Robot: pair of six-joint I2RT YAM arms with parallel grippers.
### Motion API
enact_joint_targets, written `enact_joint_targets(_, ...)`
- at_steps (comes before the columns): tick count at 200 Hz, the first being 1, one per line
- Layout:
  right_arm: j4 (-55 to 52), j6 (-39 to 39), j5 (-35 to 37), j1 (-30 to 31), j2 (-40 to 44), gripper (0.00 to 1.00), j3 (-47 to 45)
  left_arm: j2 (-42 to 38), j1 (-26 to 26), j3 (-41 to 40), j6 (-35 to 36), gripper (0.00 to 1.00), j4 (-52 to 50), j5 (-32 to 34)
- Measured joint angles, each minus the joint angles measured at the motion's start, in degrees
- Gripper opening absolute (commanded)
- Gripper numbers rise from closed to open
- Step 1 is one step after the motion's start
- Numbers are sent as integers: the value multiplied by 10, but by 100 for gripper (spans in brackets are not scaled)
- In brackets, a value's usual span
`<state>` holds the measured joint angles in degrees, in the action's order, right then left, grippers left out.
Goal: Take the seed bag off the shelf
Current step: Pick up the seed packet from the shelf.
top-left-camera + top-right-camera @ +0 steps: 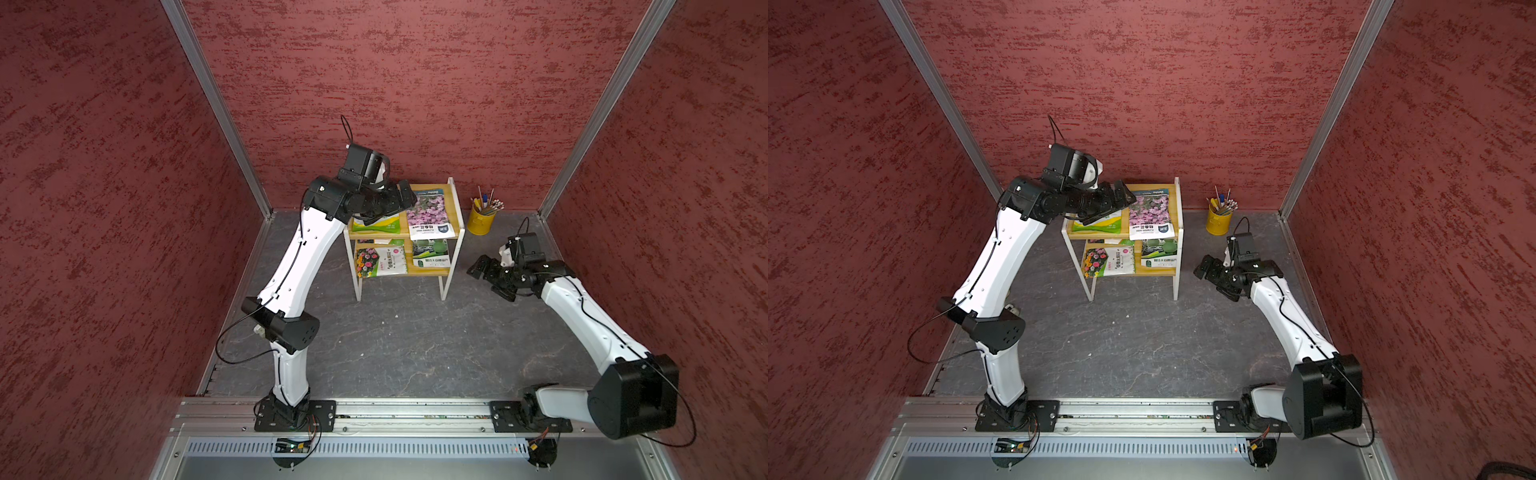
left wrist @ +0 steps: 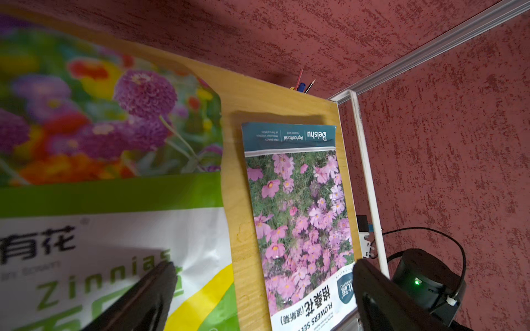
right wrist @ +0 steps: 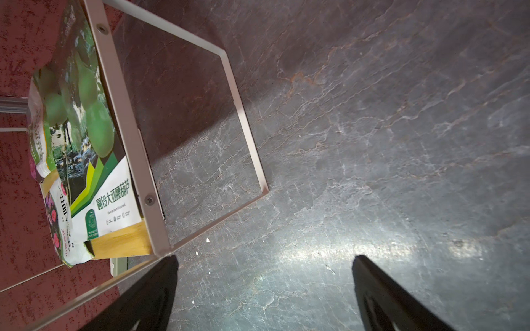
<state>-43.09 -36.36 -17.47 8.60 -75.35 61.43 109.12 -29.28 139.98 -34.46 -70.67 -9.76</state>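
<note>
Glossy green and white, the zinnia seed bag (image 2: pixel 114 229) lies flat on the top board of the shelf (image 1: pixel 455 220), with a pink cosmos seed bag (image 1: pixel 428 212) just beside it. On the lower board lie a mixed-flower seed bag (image 1: pixel 380 262) and a gourd seed bag (image 1: pixel 432 253).

The left end effector (image 1: pixel 392 205) hovers over the top board with its jaws wide apart and nothing between them. In the left wrist view it spans the strip of bare wood between the two top bags, so I cannot tell which bag it is after. The right end effector (image 1: pixel 490 280) is also spread and empty, low beside the shelf's frame over the dark stone-look counter (image 1: pixel 395 340). A yellow pencil cup (image 1: pixel 481 222) stands apart near the back wall.

By my reading this is only the approach. No bag is gripped or lifted, so descending, pinching an edge and carrying a bag clear all remain.
</note>
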Motion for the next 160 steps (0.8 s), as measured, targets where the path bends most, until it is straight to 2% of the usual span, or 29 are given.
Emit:
enact_joint_targets(97,10,-5,-8,-5,0,98,-5,-95,-18,-145,-18,100,58,20)
enact_joint_targets(127,13,-5,-10,-5,-4,98,-5,-94,-20,-137,-23,100,50,24)
enact_joint_targets(160,13,-5,-13,-5,-7,99,-5,-57,-10,-49,-16,100,18,23)
